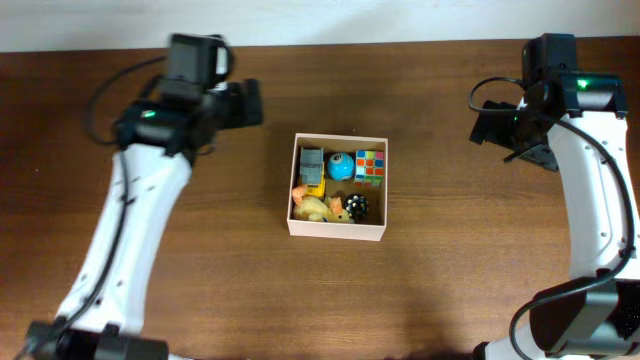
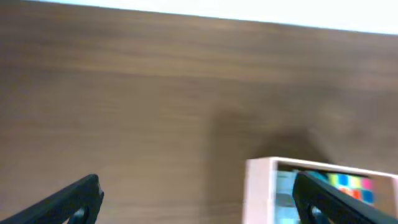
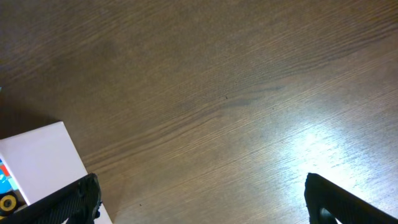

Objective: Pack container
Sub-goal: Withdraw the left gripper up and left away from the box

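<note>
A: Status? Big to small.

B: The table [image 1: 450,260] is dark wood, and I see no loose toys on it outside the box. The left arm [image 1: 130,230] reaches to the far left and the right arm [image 1: 600,200] to the far right. The left gripper [image 2: 199,185] has its jaws spread wide with nothing between them. The right gripper [image 3: 200,182] is the same, wide and empty.

A: And the box?

B: The container [image 1: 336,231] sits mid-table between the arms, apart from both. Inside: Rubik's cube [image 1: 370,166] far right, toy truck [image 1: 312,170] far left, blue ball [image 1: 341,166] between them, yellow toy [image 1: 316,208] near left, black spotted ball [image 1: 358,207] near right.

A: Looks packed. Risks?

B: Mainly the left side. In the left wrist view one finger overlaps the box's corner. Dropping or sweeping right from there could clip the thin wall and shove or tip the box, and the balls would roll out. That view is blurred, so I can't judge clearance.
</note>
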